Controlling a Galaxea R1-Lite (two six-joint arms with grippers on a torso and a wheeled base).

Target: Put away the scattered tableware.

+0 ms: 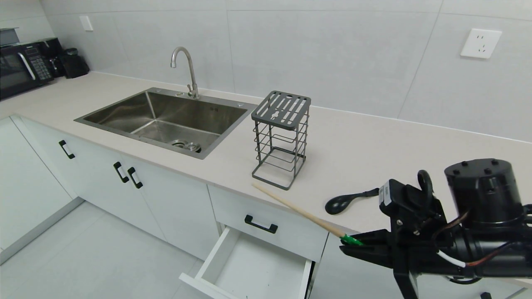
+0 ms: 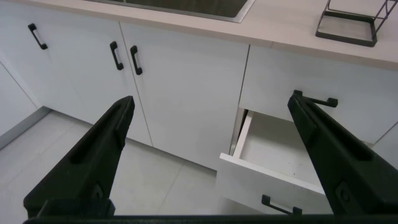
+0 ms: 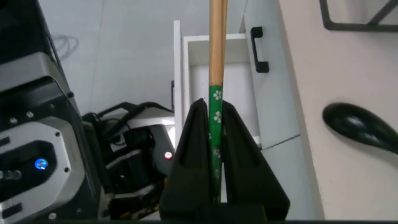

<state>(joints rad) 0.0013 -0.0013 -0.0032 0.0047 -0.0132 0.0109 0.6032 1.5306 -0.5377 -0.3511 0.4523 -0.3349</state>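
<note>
Wire rack (image 1: 282,139) is set on countertop (image 1: 374,145), right of sink (image 1: 166,120). Spoon (image 1: 345,202) is laid right of rack, nearer front edge. Chopstick (image 1: 303,213) is held across that edge, above open drawer (image 1: 257,270).

right arm (image 1: 478,251): matte black throughout. Fat cylindrical joint housing (image 1: 482,189) with a flat top cap and a ring of small recessed screws (image 1: 485,160). Exposed wiring at the wrist: white, red and black leads (image 1: 453,256), plus a black cable loop (image 1: 424,179) above the mount. Small white label (image 1: 385,194) on the side of the block behind the fingers. right gripper (image 1: 347,246): black, two flat fingers tapering to wedge tips. left gripper (image 2: 211,98): same black finish, long blade-like fingers (image 2: 99,155) with bevelled edges, thicker toward the base.
</note>
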